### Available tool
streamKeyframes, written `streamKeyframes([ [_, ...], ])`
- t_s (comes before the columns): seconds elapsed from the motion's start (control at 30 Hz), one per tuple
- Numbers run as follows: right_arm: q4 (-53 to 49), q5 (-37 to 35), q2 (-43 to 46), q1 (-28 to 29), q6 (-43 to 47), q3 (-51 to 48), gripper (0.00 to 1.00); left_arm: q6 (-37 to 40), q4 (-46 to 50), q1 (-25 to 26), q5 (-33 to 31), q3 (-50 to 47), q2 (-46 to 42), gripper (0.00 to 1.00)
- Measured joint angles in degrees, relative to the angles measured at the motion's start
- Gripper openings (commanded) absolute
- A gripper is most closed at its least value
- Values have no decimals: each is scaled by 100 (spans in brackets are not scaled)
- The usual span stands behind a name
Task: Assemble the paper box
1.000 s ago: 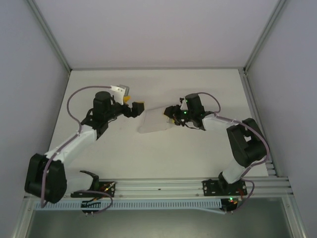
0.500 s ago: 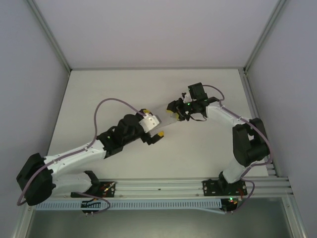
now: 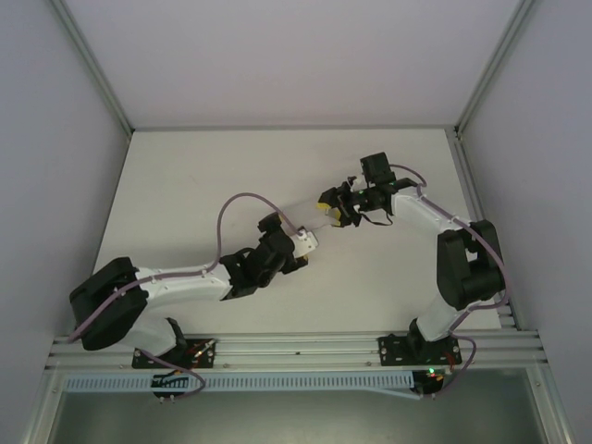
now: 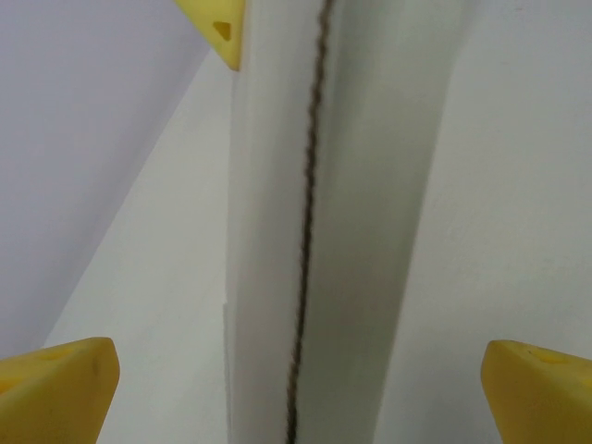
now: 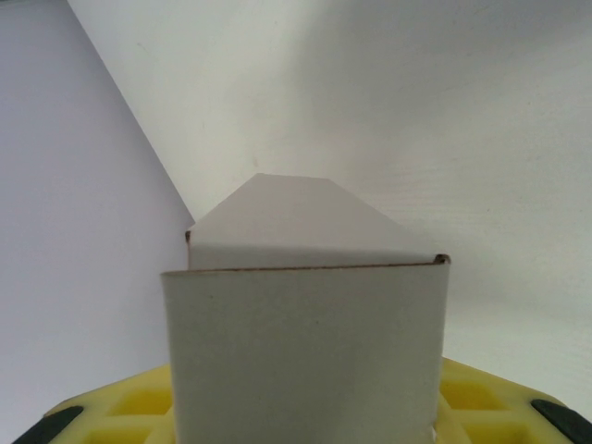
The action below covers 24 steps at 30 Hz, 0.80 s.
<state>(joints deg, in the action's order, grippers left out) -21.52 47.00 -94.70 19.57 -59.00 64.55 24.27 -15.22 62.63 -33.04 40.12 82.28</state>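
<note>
Right claw (image 3: 331, 215) on paper box (image 5: 305, 351), left claw (image 3: 312, 240) wide around it.

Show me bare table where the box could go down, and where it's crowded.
Free: the far strip of table along the back wall, and the far-left corner beyond the left arm. Crowded: mid-table, where the right gripper holds the paper box and the open left gripper straddles it.
</note>
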Motion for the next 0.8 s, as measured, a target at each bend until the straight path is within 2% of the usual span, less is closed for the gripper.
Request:
streamKeyframes([
  [0.17,-2,166,-66,0,-131,0,28,177,-662,0,-356,-24,87,98],
  [0.37,24,472,-118,-11,-411,0,30,470,-1357,0,-428,-234,153,97],
  [0.47,61,621,-129,-11,-549,2,30,553,-1521,0,-422,-238,251,88],
  [0.67,22,772,-142,-11,-605,59,33,702,-1849,2,-385,-382,269,64],
  [0.8,-13,861,-142,-11,-603,76,36,793,-1993,11,-317,-546,157,61],
])
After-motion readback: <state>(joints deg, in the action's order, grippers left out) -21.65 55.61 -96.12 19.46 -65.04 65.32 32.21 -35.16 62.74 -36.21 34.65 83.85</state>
